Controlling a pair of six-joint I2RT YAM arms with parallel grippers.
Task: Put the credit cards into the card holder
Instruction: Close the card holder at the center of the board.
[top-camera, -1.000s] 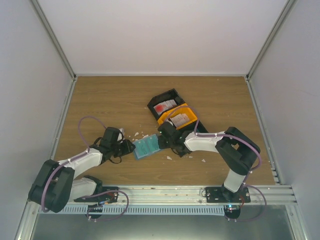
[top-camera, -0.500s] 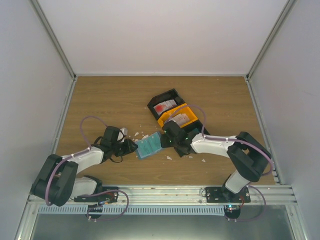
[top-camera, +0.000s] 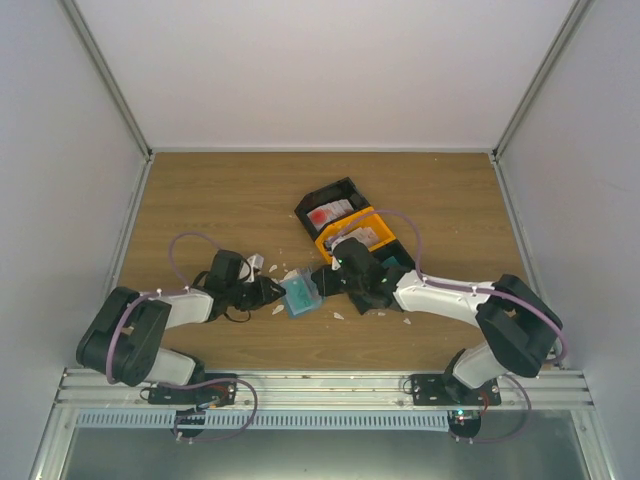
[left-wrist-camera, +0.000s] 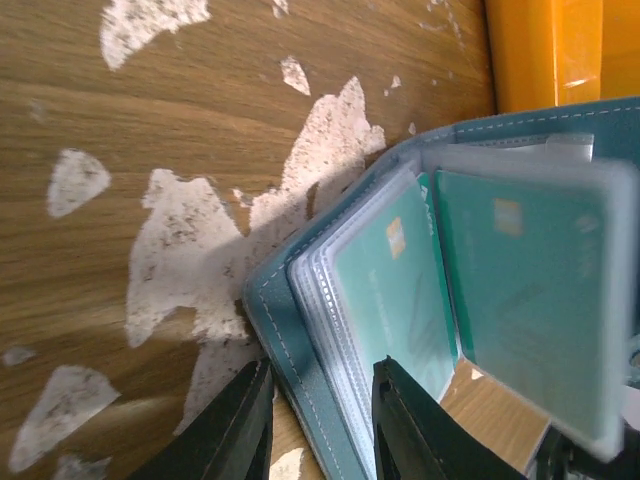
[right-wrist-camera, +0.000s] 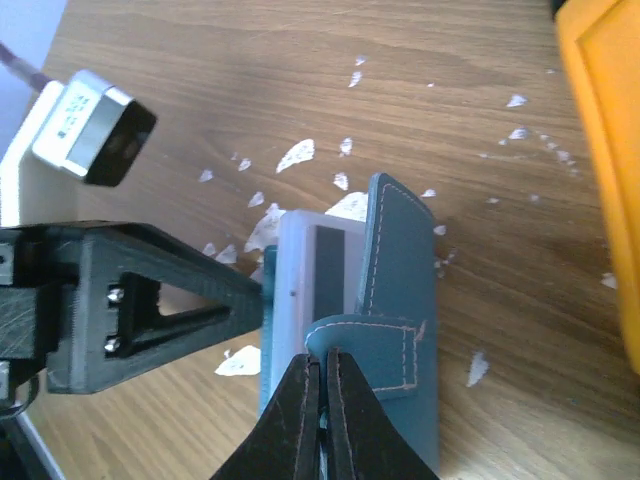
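Note:
The blue-teal card holder (top-camera: 300, 294) stands partly folded on the table between both arms. My left gripper (top-camera: 272, 291) (left-wrist-camera: 322, 370) is shut on one cover and its stack of clear sleeves (left-wrist-camera: 335, 330). Teal credit cards (left-wrist-camera: 390, 290) (left-wrist-camera: 530, 300) sit inside the sleeves. My right gripper (top-camera: 322, 283) (right-wrist-camera: 322, 365) is shut on the holder's stitched tab (right-wrist-camera: 365, 350). In the right wrist view a card with a dark stripe (right-wrist-camera: 330, 270) shows in a sleeve beside the raised cover (right-wrist-camera: 400, 260). A red-and-white card (top-camera: 325, 213) lies in the black tray.
A black tray (top-camera: 340, 190) and an orange tray (top-camera: 335, 240) (left-wrist-camera: 540, 50) (right-wrist-camera: 600, 150) stand just behind the holder, the orange one holding whitish cards (top-camera: 365, 236). Torn white scraps (top-camera: 258, 265) (left-wrist-camera: 200, 240) litter the wood around the grippers. Walls enclose the table.
My right gripper has shut on the holder's tab and has risen. The holder has gone from lying spread out to folded narrower and raised. The left gripper kept its hold.

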